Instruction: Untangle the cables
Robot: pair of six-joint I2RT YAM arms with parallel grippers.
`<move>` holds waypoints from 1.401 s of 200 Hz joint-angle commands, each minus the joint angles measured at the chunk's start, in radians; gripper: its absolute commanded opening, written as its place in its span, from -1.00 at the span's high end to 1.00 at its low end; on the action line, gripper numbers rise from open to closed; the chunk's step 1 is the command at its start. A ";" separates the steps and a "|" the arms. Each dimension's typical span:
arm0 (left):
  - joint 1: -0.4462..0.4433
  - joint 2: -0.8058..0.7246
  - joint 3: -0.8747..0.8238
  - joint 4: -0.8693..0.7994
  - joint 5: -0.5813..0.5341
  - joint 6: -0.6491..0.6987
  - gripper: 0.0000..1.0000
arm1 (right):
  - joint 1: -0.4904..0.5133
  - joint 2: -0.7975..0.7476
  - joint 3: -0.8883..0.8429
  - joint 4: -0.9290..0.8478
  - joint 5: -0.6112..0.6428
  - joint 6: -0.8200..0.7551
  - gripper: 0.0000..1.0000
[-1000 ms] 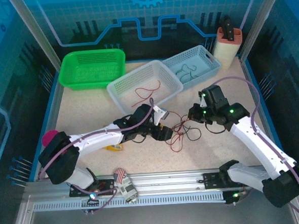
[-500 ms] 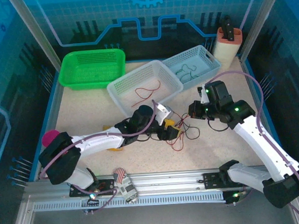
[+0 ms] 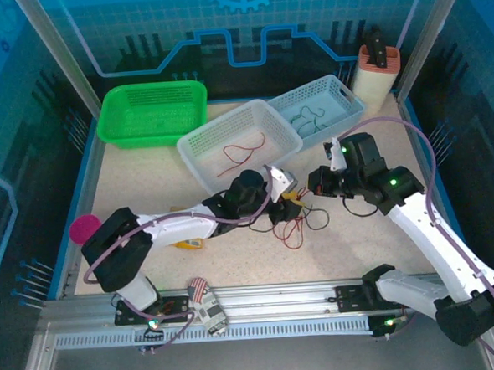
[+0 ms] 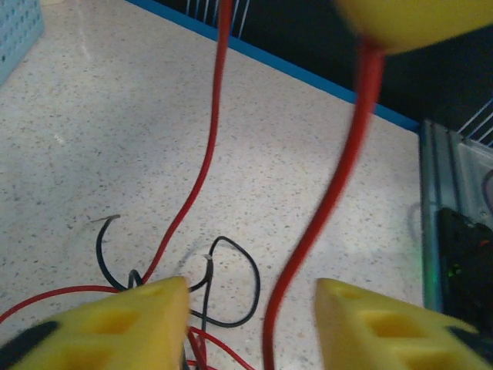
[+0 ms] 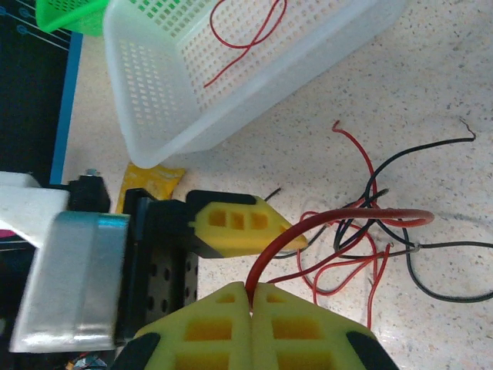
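Note:
The cables [image 3: 305, 223] lie as a loose tangle of thin red and black strands on the table between my two grippers. My right gripper [image 5: 253, 297] is shut on a red cable [image 5: 347, 220], which arches up from the tangle [image 5: 370, 247]. In the top view the right gripper [image 3: 313, 188] hangs just above the tangle's far side. My left gripper [image 4: 250, 324] is open, and that raised red cable [image 4: 308, 231] runs between its yellow fingers [image 4: 146, 324] untouched. A black loop [image 4: 246, 270] lies on the table below. The left gripper [image 3: 289, 208] sits at the tangle's left edge.
A white basket [image 3: 196, 146] holds one red cable, and a blue basket [image 3: 346, 95] behind it holds dark cables. A green basket [image 3: 152, 111] stands at the back left. A yellow packet [image 3: 190, 243] lies under the left arm. A beige container [image 3: 377, 76] stands back right.
My left gripper has reached right to the tangle, around the raised red cable, and its jaws have narrowed. The right gripper has shifted slightly, still shut on the red cable.

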 commanded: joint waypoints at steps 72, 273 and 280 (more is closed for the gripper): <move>0.039 -0.034 0.056 0.189 0.034 -0.205 1.00 | 0.008 -0.066 0.004 -0.098 0.214 -0.083 -0.35; 0.075 -0.041 0.148 0.167 0.072 -0.438 1.00 | -0.239 0.103 -0.389 0.396 -0.172 0.139 0.16; 0.075 -0.041 0.151 0.169 0.073 -0.441 1.00 | -0.239 0.110 -0.380 0.392 -0.168 0.126 0.13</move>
